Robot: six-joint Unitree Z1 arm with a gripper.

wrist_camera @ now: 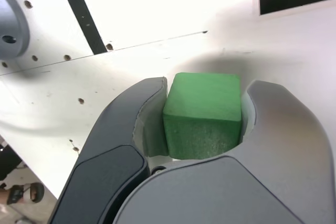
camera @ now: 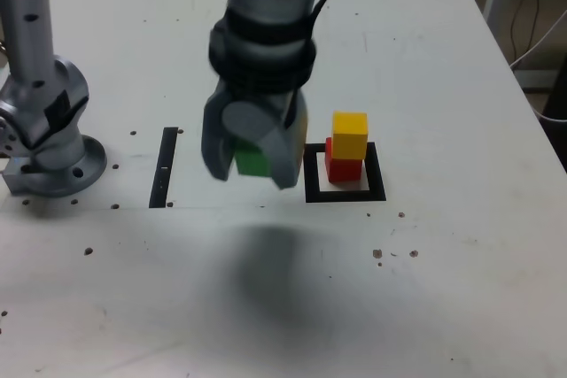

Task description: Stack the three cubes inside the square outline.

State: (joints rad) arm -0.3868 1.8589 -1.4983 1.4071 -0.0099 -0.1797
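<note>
jaws clamp the green cube (wrist_camera: 203,114) above the table (camera: 461,307), half hiding it in the exterior view.

The scene is evenly, brightly lit; a soft shadow is cast on the worktop (camera: 443,307) beneath the hand (camera: 252,161), which is blurred by motion.
</note>
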